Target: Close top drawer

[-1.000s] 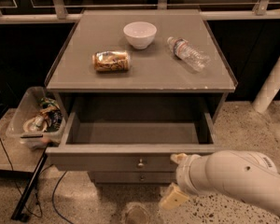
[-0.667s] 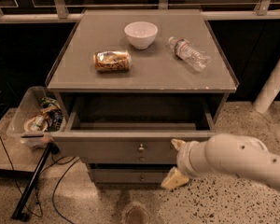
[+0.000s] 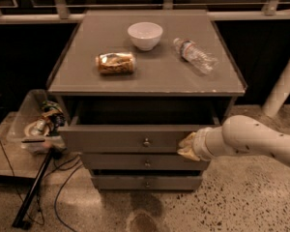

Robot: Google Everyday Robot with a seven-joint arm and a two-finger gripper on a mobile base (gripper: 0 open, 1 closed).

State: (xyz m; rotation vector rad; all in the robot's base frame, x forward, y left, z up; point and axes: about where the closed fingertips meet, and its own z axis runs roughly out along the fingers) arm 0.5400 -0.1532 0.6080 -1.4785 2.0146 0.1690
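The top drawer (image 3: 121, 139) of the grey cabinet is pulled out a short way; its flat grey front carries a small round knob (image 3: 146, 142) at the centre. My gripper (image 3: 187, 146) comes in from the right on a white arm and rests against the right part of the drawer front, to the right of the knob. It holds nothing that I can see. Two other grey knobbed drawer fronts (image 3: 146, 163) sit below, pushed in.
On the cabinet top (image 3: 87, 76) stand a white bowl (image 3: 145, 35), a lying can (image 3: 116, 63) and a lying clear water bottle (image 3: 194, 55). A clear bin of clutter (image 3: 36, 122) and black cables (image 3: 36, 187) lie at the left. A white post (image 3: 282, 83) stands at the right.
The drawer has slid inward and now shows far less of its inside. My gripper has moved down and forward against the drawer front.
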